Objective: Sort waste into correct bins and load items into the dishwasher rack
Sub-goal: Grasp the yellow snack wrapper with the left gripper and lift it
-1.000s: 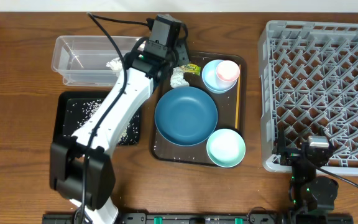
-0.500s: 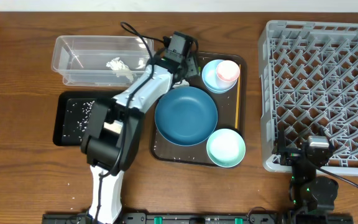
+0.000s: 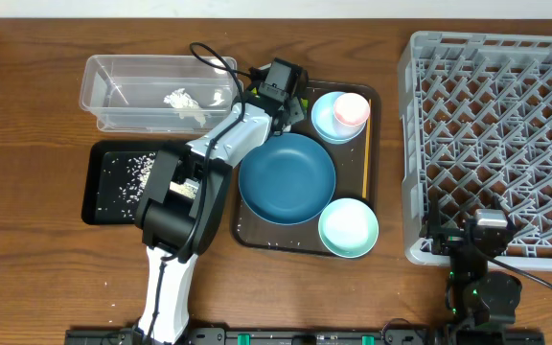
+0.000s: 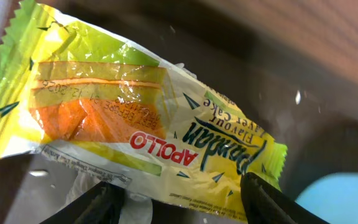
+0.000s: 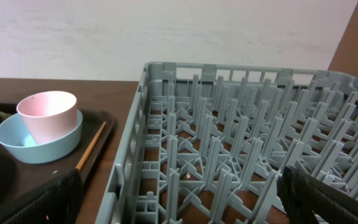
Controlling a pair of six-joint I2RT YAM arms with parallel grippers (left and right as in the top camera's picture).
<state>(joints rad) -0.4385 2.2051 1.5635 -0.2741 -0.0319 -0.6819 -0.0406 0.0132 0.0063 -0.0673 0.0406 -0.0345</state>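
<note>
I'm sorting waste: my left claw (image 4: 182, 198), fingers apart, hovers with the Apollo cake wrapper (image 4: 135, 118) just ahead of it. The next move, I judge, is to descend and pinch. My right claw (image 5: 179, 199) gapes empty.

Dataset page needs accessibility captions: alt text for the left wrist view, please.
A yellow-green wrapper printed Apollo Pandan Flavour Cake fills most of the frame, lying in the dark brown tray. The left gripper shows two dark fingertips standing apart at the bottom edge; a corner of the small light blue bowl shows lower right.
</note>
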